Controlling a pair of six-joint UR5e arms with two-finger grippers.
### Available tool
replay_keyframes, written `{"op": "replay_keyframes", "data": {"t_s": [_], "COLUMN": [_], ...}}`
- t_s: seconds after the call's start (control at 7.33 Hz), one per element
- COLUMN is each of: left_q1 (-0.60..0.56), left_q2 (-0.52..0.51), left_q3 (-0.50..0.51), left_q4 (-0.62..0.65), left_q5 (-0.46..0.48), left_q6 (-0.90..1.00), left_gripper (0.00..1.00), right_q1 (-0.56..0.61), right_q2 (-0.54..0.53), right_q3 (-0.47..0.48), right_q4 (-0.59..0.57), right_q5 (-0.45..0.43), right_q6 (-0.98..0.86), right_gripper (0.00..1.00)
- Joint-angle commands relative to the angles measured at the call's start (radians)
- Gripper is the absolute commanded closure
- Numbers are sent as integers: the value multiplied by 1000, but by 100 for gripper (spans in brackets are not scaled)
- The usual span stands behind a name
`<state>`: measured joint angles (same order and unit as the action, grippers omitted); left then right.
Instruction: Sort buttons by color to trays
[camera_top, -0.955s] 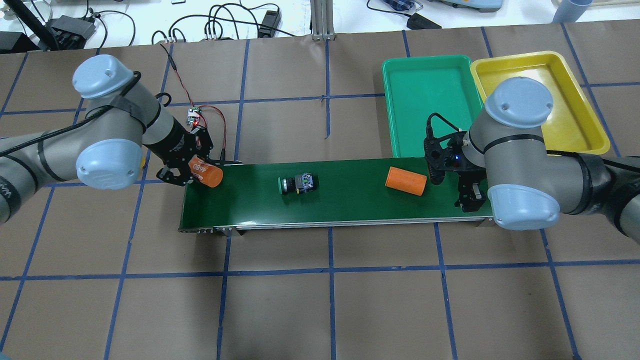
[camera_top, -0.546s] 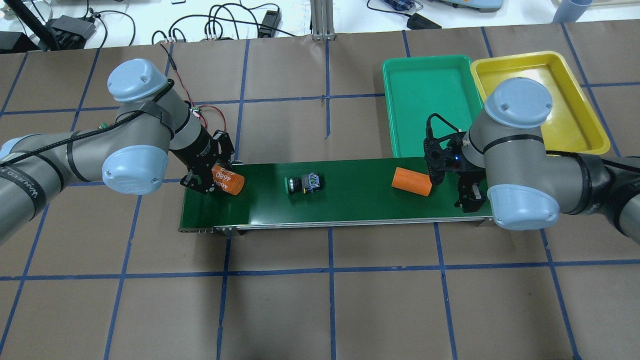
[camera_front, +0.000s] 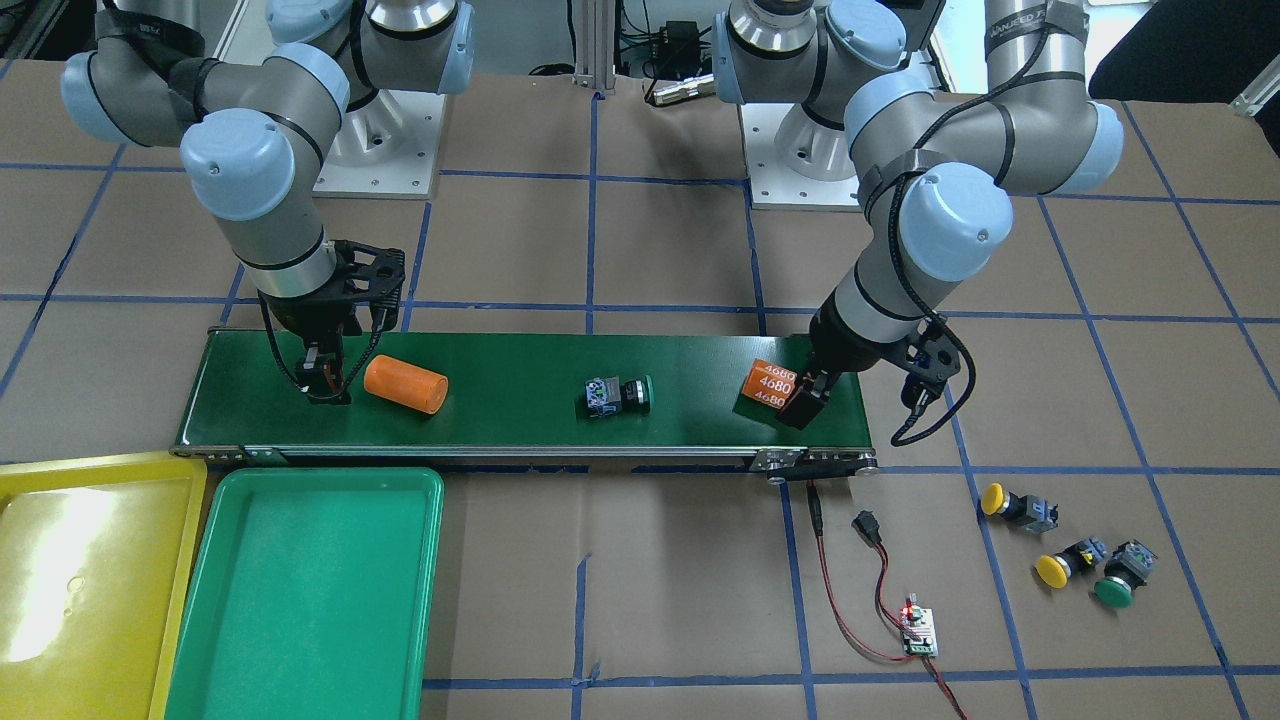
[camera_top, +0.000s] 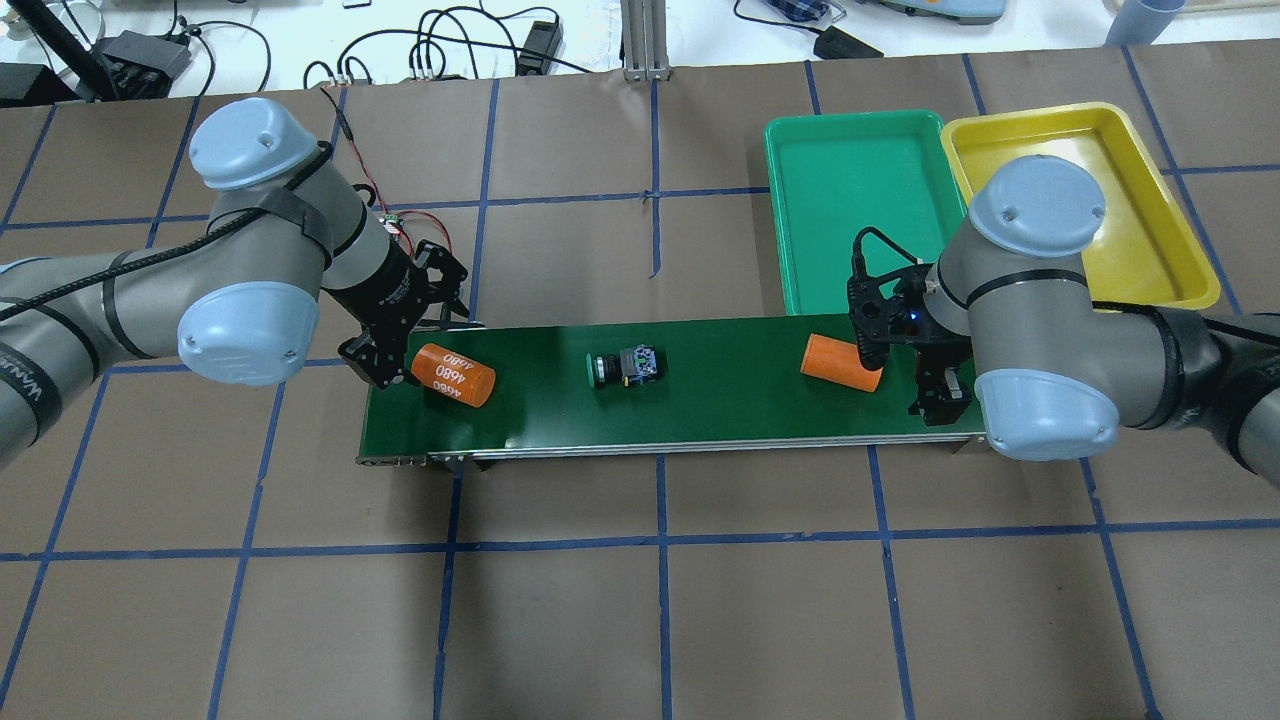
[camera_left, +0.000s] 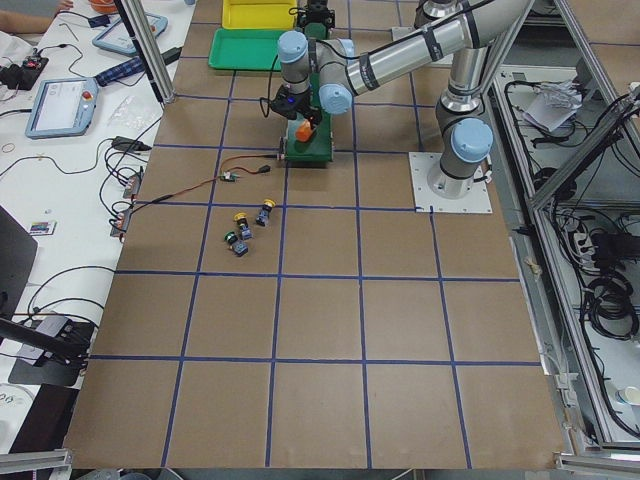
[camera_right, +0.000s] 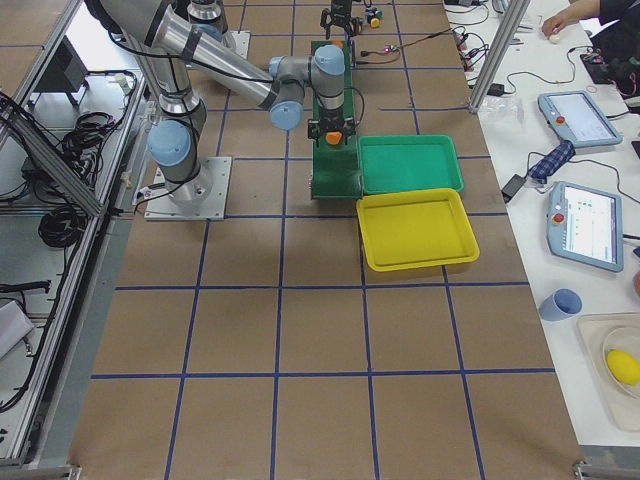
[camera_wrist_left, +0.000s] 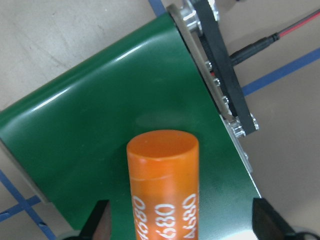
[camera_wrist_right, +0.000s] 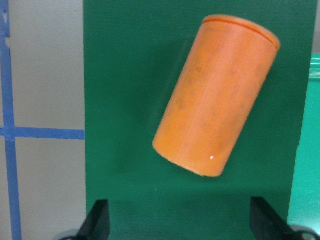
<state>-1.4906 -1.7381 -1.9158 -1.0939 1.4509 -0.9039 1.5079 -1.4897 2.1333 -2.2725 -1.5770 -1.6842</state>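
One green-capped button (camera_top: 622, 365) lies on its side at the middle of the dark-green conveyor belt (camera_top: 700, 405); it also shows in the front view (camera_front: 617, 394). Two yellow buttons (camera_front: 1005, 503) (camera_front: 1065, 565) and a green one (camera_front: 1120, 582) lie on the table off the belt's left end. The green tray (camera_top: 850, 200) and the yellow tray (camera_top: 1080, 200) stand side by side beyond the belt's right end, with nothing in them. My left gripper (camera_top: 418, 347) is open around the orange "4680" cylinder (camera_top: 455, 374), which lies on the belt. My right gripper (camera_top: 940, 395) is open and holds nothing, over the belt's right end.
A plain orange cylinder (camera_top: 840, 362) lies on the belt just left of my right gripper and also shows in the right wrist view (camera_wrist_right: 215, 95). A small circuit board (camera_front: 918, 630) with red and black wires lies near the belt's left end. Cables lie past the table's far edge.
My left gripper carried the "4680" cylinder onto the belt's left end and let it go. The green button and the plain cylinder drifted right along the belt. My right arm stayed still.
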Motion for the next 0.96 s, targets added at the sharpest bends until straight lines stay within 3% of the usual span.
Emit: {"op": "replay_keyframes", "data": {"t_s": [0.0, 0.14, 0.27, 0.41, 0.55, 0.82], "left_q1": [198, 299, 364, 400, 418, 420], "left_q2": [-20, -52, -105, -157, -206, -282], "left_q3": [75, 111, 154, 222, 277, 296], "left_q4": [-47, -46, -32, -31, -32, -29], "left_q5": [5, 11, 85, 112, 112, 106], "left_q6": [379, 616, 798, 888, 960, 891], "left_gripper": [0, 0, 0, 0, 0, 0], "right_q1": [0, 0, 0, 0, 0, 0], "right_q2": [0, 0, 0, 0, 0, 0], "right_q3": [1, 1, 1, 1, 1, 1], "right_q4": [1, 1, 1, 1, -1, 1], "right_q5": [0, 0, -1, -1, -1, -1], "right_q6": [0, 0, 0, 0, 0, 0], "right_gripper": [0, 0, 0, 0, 0, 0]}}
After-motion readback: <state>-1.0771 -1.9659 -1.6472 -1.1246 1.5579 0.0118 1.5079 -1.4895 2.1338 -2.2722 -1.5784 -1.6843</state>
